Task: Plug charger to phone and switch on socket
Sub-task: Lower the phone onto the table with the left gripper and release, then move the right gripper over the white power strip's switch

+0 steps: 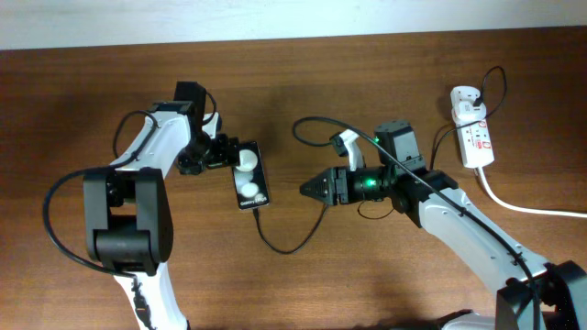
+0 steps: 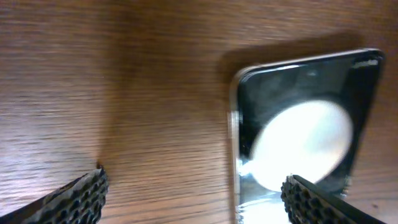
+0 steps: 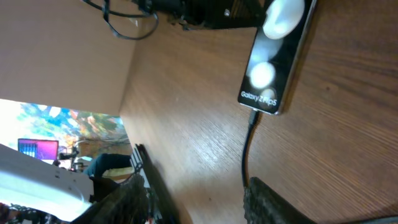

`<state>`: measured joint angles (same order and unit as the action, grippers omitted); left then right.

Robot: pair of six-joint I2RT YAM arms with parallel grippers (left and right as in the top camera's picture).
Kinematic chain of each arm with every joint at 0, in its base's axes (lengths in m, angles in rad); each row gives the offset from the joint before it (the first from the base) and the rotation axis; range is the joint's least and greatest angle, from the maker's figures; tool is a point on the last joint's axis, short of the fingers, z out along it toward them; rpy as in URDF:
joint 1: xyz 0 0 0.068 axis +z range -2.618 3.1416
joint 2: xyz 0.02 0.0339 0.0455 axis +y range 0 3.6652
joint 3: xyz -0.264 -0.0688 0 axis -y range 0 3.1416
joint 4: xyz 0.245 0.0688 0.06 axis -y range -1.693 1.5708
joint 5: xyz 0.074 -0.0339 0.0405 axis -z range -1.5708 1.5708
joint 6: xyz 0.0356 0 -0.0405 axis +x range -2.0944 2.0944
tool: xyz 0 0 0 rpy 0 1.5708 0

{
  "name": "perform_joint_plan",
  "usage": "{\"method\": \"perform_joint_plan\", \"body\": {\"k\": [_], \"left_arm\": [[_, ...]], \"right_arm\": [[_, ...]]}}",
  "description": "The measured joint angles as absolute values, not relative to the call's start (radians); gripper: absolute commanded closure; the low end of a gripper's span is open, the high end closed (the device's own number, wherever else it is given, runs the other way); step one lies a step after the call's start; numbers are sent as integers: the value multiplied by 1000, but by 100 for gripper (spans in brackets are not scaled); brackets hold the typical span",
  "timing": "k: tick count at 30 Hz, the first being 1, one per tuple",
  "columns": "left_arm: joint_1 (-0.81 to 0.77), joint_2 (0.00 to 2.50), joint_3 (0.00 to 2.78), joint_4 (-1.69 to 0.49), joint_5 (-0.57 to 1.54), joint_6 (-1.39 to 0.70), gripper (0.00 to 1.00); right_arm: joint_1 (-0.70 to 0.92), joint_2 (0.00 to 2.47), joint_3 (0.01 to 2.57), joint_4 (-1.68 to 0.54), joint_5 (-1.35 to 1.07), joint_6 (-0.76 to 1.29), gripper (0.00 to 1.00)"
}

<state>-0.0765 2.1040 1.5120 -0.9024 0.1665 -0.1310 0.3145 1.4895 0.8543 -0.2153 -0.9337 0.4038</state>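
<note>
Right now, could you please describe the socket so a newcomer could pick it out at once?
On the wooden table, look to the right end, past the right arm. The socket lies there, a small white strip; only it has red marks, a plugged-in white adapter and a thick white cord.

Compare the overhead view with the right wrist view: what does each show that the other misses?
Only overhead: the white power strip at the far right, with its adapter and thick white cord. Only right wrist: readable "Galaxy" lettering and a lit screen in the background. Both: the black phone, the charger cable reaching its lettered end, and the wooden table.
</note>
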Motion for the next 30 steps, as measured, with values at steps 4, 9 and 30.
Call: {"method": "perform_joint_plan", "body": {"k": [4, 9, 30], "left_arm": [[-72, 2080, 1636, -984, 126, -131, 4], [-72, 1870, 1790, -1063, 123, -131, 1], [-72, 1464, 1821, -1161, 126, -131, 1]], "right_arm": [[315, 1486, 854, -309, -901, 337, 53], [315, 1396, 855, -442, -770, 300, 53], [67, 1186, 1525, -1240, -110, 223, 96]]}}
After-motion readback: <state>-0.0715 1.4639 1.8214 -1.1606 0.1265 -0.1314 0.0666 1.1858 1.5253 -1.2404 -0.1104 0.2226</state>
